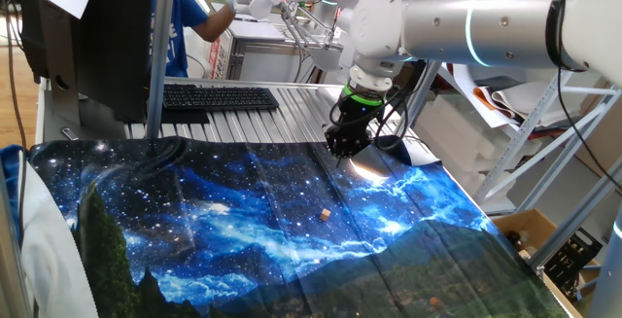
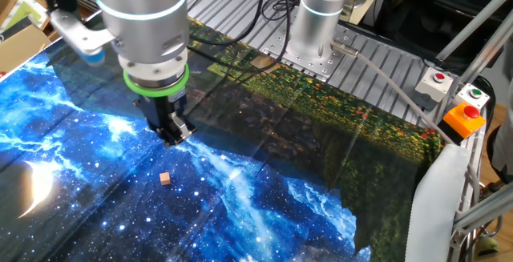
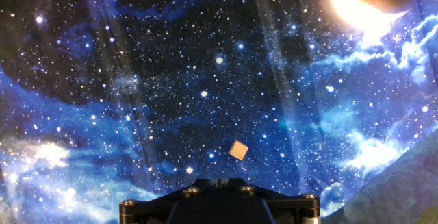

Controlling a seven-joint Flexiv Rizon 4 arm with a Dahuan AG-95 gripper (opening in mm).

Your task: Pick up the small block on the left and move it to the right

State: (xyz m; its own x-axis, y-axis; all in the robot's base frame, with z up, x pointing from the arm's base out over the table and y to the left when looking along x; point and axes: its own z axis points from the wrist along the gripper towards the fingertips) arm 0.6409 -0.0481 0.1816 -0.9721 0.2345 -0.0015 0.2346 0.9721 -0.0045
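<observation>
The small block is a tiny tan cube lying on the starry blue cloth (image 1: pixel 243 230). It shows in one fixed view (image 1: pixel 325 215), in the other fixed view (image 2: pixel 165 179) and in the hand view (image 3: pixel 238 150). My gripper (image 1: pixel 346 146) hangs above the cloth, a short way off from the block and not touching it. In the other fixed view the gripper (image 2: pixel 171 132) has its fingers close together, with nothing between them. The hand view shows the gripper's dark body (image 3: pixel 219 203) at the bottom edge, with the fingertips meeting in the middle.
A black keyboard (image 1: pixel 219 96) lies on the ribbed metal table behind the cloth. The arm's base (image 2: pixel 314 30) stands at the cloth's far edge, with button boxes (image 2: pixel 461 118) beside it. A bright moon patch (image 3: pixel 363 5) is printed on the cloth.
</observation>
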